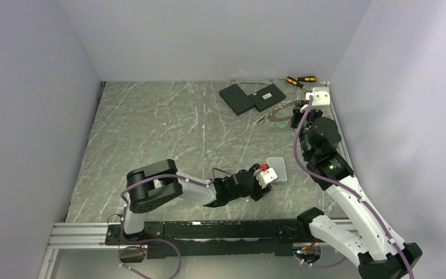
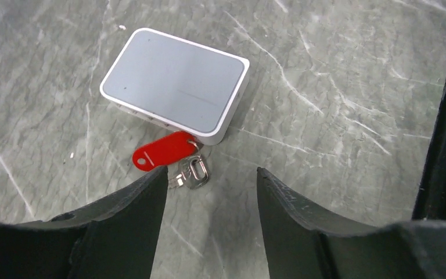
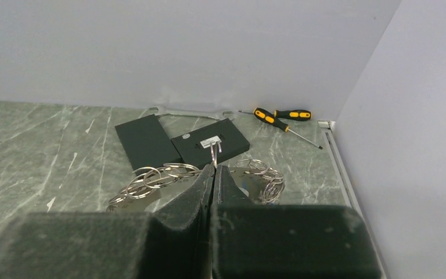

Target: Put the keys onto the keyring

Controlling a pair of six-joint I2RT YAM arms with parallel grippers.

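Left fingers (image 2: 129, 224) apart near red-tagged key (image 2: 162, 150); right fingers (image 3: 190, 195) pinch keyring (image 3: 151, 175); slab label (image 3: 210, 140) unreadable.

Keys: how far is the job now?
Nothing looks done: the red-tagged key lies on the table beside a white box, not on the keyring. In hand: the right gripper is shut on the keyring; the open left gripper hovers by the key. Left: grasp, thread.
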